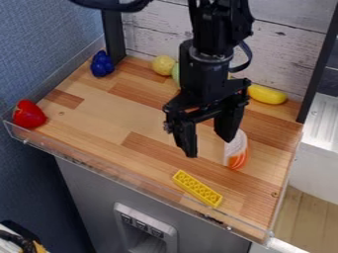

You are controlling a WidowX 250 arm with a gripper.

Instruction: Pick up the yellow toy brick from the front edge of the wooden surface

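Arm (212, 69): hangs over your wooden counter (125, 116)
Gripper (208, 145): points down, your fingers apart, holding nothing
White-and-orange object (237, 149): near one of your fingertips

I look down on a wooden worktop (102, 111) patterned in light and darker brown strips, with a clear rim (109, 170) along its front edge. At its front left corner I see a red rounded toy (28, 114); a lumpy blue toy (102, 64) sits near the back left corner. Near the back edge lie a yellow round toy (163, 65) and, just beside it, a pale green thing (176, 74), partly hidden. A smooth yellow elongated toy (267, 94) lies towards the back right corner. Right of the middle I find a white-and-orange piece (237, 150), and nearer the front edge, a studded yellow brick (197, 188) lying slantwise.
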